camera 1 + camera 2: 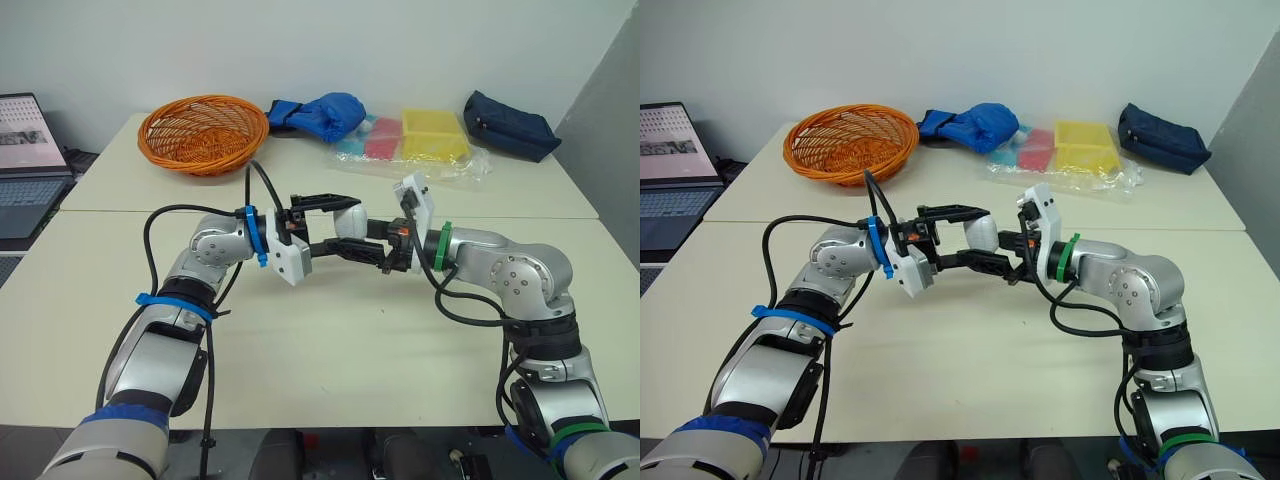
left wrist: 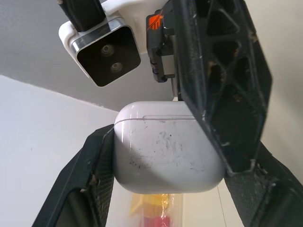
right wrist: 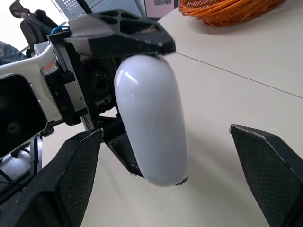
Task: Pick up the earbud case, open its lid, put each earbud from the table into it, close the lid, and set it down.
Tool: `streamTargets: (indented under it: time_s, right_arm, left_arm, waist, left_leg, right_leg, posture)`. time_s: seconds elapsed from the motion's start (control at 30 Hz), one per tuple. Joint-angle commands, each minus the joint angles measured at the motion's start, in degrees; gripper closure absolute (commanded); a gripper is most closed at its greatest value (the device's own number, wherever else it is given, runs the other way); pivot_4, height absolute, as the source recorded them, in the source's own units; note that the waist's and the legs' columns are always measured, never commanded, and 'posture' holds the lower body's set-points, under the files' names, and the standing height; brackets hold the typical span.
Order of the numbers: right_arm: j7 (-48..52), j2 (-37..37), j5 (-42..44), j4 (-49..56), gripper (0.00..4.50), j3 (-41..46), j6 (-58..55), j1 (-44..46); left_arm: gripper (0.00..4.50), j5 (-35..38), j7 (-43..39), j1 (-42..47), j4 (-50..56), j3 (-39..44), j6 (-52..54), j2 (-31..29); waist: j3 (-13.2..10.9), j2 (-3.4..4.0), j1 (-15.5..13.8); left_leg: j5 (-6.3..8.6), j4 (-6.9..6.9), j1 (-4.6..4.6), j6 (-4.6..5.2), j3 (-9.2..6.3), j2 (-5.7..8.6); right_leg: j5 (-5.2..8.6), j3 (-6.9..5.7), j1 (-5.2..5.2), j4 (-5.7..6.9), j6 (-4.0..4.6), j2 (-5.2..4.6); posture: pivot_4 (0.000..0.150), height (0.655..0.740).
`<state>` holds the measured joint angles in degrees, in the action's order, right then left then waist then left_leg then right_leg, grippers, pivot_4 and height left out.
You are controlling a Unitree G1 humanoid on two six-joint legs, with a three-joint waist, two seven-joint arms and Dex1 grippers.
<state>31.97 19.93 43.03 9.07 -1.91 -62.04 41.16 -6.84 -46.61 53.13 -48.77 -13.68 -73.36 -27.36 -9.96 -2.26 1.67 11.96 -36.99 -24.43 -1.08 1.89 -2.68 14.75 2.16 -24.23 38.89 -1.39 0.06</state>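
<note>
Earbud case [image 2: 165,146] is up off the table, nearer me than the orange basket [image 1: 203,132]. It is clamped in the left gripper [image 1: 992,240], lid shut. Right gripper [image 1: 392,248] faces it, jaws apart. Next, I judge: close the right gripper on the case and let go with the left.

Likely office, pale desks [image 1: 330,330], laptop [image 1: 25,160]

No text, label or number could be read; the laptop screen [image 1: 25,130] was too small to make out; the earbud case [image 2: 165,151] bore only scuffs.
</note>
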Motion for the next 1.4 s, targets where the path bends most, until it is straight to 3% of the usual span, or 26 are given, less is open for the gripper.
streamTargets:
  time_s: [0.03, 0.33, 0.63, 0.8, 1.03, 1.23, 1.4]
  right_arm:
    - [0.6, 0.1, -0.6, -0.1, 0.55, 0.6, 1.4, 0.8]
    - [0.5, -1.0, -1.1, -0.6, 3.63, 1.5, 1.1, 0.9]
    - [-0.1, -2.0, -0.8, -0.8, 3.62, 2.8, 0.9, 0.8]
    - [-0.1, -2.3, -0.9, -1.2, 3.62, 3.2, 1.4, 1.0]
    - [0.0, -2.5, -1.3, -1.6, 3.63, 3.0, 2.3, 1.1]
    - [4.1, 6.4, -16.1, -0.5, 3.63, -7.5, 15.8, 0.2]
    - [6.0, 9.2, -24.4, -0.8, 3.63, -12.9, 24.5, -0.6]
  left_arm:
    - [1.69, 0.6, 1.8, 0.5, 1.6, -0.3, -1.1, -0.5]
    - [1.69, 0.1, 3.1, 0.6, 2.0, -0.9, -0.7, -0.8]
    - [1.69, 1.6, 3.1, 0.2, 3.5, -2.0, -0.4, -1.2]
    - [0.1, 6.5, -0.2, -0.6, 5.7, -3.9, 1.6, -2.4]
    - [0.0, 11.4, -5.4, -0.8, 8.3, -4.9, 5.2, -4.6]
    - [0.0, 22.7, -22.9, 1.8, 14.2, -3.2, 29.4, -11.1]
    - [0.0, 23.1, -34.0, 5.3, 20.7, -4.0, 47.9, -15.0]
  waist:
    - [0.0, 0.0, 0.0]
    - [0.0, 0.0, 0.0]
    - [0.0, 0.0, 0.0]
    - [0.0, 0.0, 0.0]
    - [0.0, 0.01, 0.0]
    - [0.0, 0.04, 0.2]
    - [0.0, 0.04, 0.2]
  left_leg:
    - [0.0, 0.0, 0.0, 0.0, 0.0, 0.0]
    - [0.0, 0.01, 0.0, 0.0, 0.0, 0.0]
    - [0.0, 0.0, 0.0, 0.0, 0.0, 0.0]
    - [0.0, 0.0, 0.0, 0.0, 0.01, -0.02]
    - [0.0, 0.01, 0.01, 0.0, 0.0, -0.01]
    - [0.0, -0.01, 0.01, 0.0, 0.02, 0.01]
    - [0.0, 0.03, -0.02, 0.0, 0.02, -0.01]
  right_leg:
    - [0.0, 0.0, 0.0, 0.0, 0.0, 0.0]
    - [0.0, 0.0, -0.01, 0.0, 0.0, 0.01]
    - [-0.01, 0.0, -0.01, 0.0, 0.01, 0.0]
    - [-0.02, 0.0, 0.0, 0.0, 0.04, -0.01]
    - [-0.02, 0.01, -0.01, 0.01, 0.04, 0.01]
    - [0.04, 0.0, -0.03, 0.01, -0.04, 0.02]
    - [0.07, 0.01, -0.1, -0.01, -0.02, 0.18]
  posture:
    - [0.15, 0.74]
    - [0.15, 0.74]
    - [0.15, 0.74]
    - [0.15, 0.74]
    - [0.15, 0.74]
    - [0.15, 0.74]
    - [0.15, 0.74]
